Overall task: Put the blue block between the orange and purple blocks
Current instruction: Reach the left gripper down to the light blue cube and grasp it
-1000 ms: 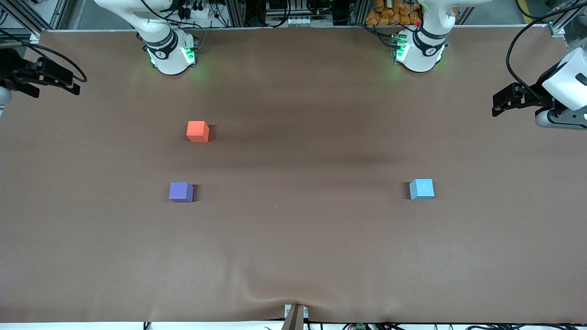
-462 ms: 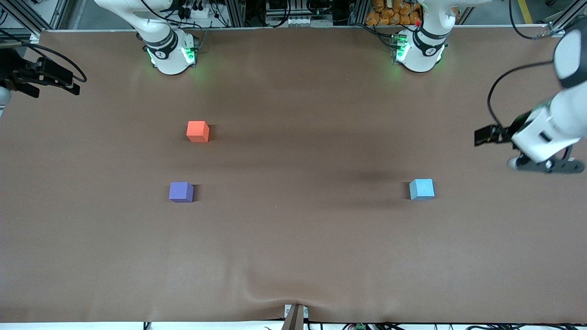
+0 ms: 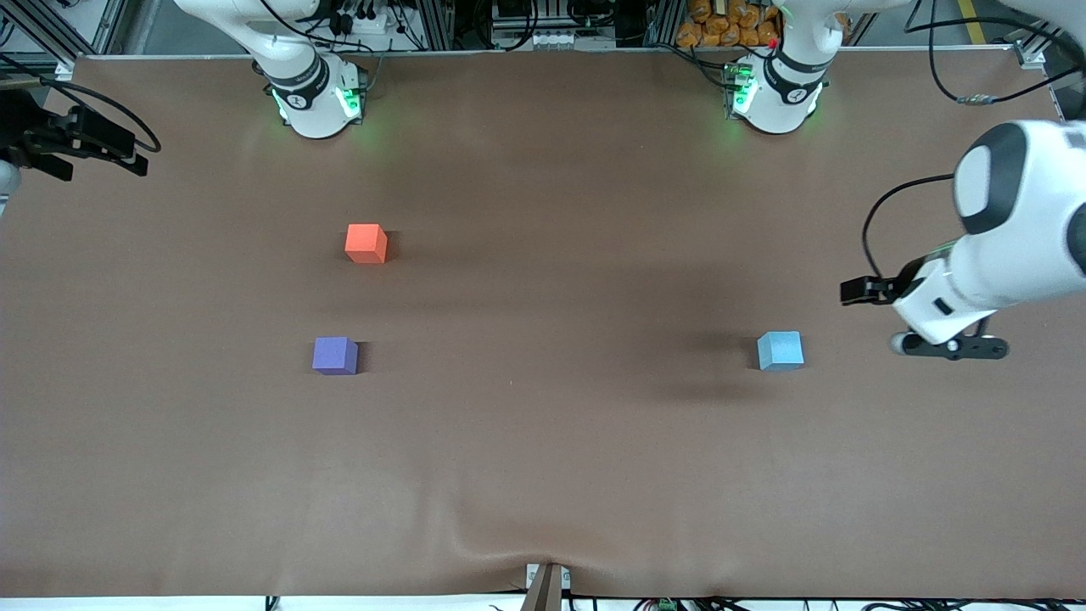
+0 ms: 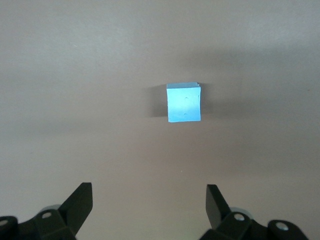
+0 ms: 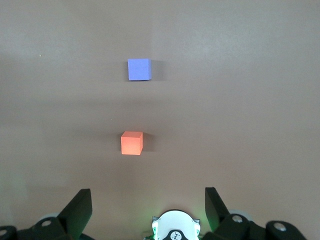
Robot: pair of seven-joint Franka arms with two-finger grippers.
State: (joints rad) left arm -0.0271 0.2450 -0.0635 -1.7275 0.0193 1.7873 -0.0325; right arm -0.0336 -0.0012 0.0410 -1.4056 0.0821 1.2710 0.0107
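The sky-blue block (image 3: 780, 350) sits alone on the brown table toward the left arm's end. My left gripper (image 3: 948, 346) hangs over the table beside it, on the side toward that end. In the left wrist view the blue block (image 4: 184, 102) lies ahead of the left gripper (image 4: 149, 192), which is open and empty. The orange block (image 3: 366, 243) and the purple block (image 3: 335, 355) stand toward the right arm's end, the purple one nearer the front camera. My right gripper (image 5: 147, 200) waits open and empty, with the orange block (image 5: 132, 143) and the purple block (image 5: 139, 69) ahead of it.
The brown cloth (image 3: 543, 441) covers the table and is wrinkled near its front edge. Both arm bases (image 3: 316, 98) (image 3: 774, 93) stand along the back edge. The right arm's hand (image 3: 81, 142) sits at the table's end.
The left arm has swung in from the table's end and come down beside the blue block. The right arm and all three blocks have not moved.
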